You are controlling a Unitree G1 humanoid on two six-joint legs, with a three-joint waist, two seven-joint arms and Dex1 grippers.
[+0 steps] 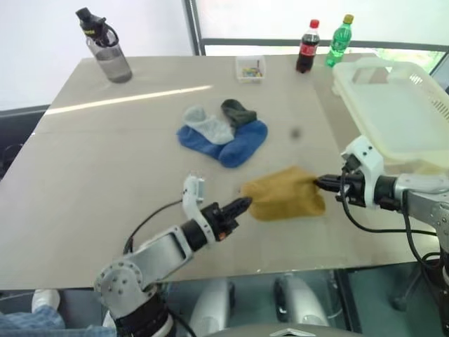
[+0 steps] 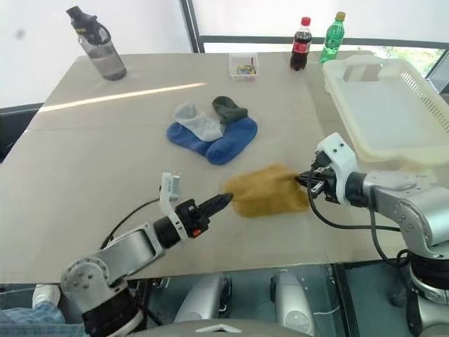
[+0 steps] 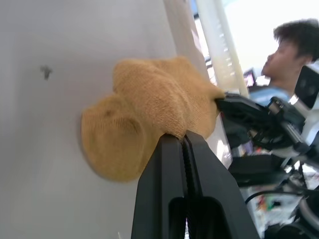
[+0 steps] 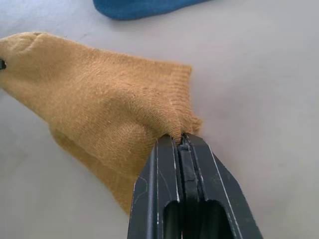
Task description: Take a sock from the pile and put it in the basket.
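Note:
A mustard yellow sock (image 1: pixel 284 193) is stretched between my two grippers near the table's front edge. My left gripper (image 1: pixel 243 204) is shut on its left end, where the closed fingertips (image 3: pixel 185 142) pinch the fabric. My right gripper (image 1: pixel 321 184) is shut on its right end, gripping the ribbed cuff (image 4: pixel 180 130). I cannot tell whether the sock touches the table. The pile (image 1: pixel 223 133) of blue, light grey and dark green socks lies farther back at mid-table. The pale cream basket (image 1: pixel 393 119) stands at the right, beyond my right gripper.
A grey water bottle (image 1: pixel 106 48) stands at the back left. A small clear box (image 1: pixel 250 69), a cola bottle (image 1: pixel 306 47) and a green bottle (image 1: pixel 338 41) stand along the back edge. A person (image 3: pixel 291 50) is at the right side.

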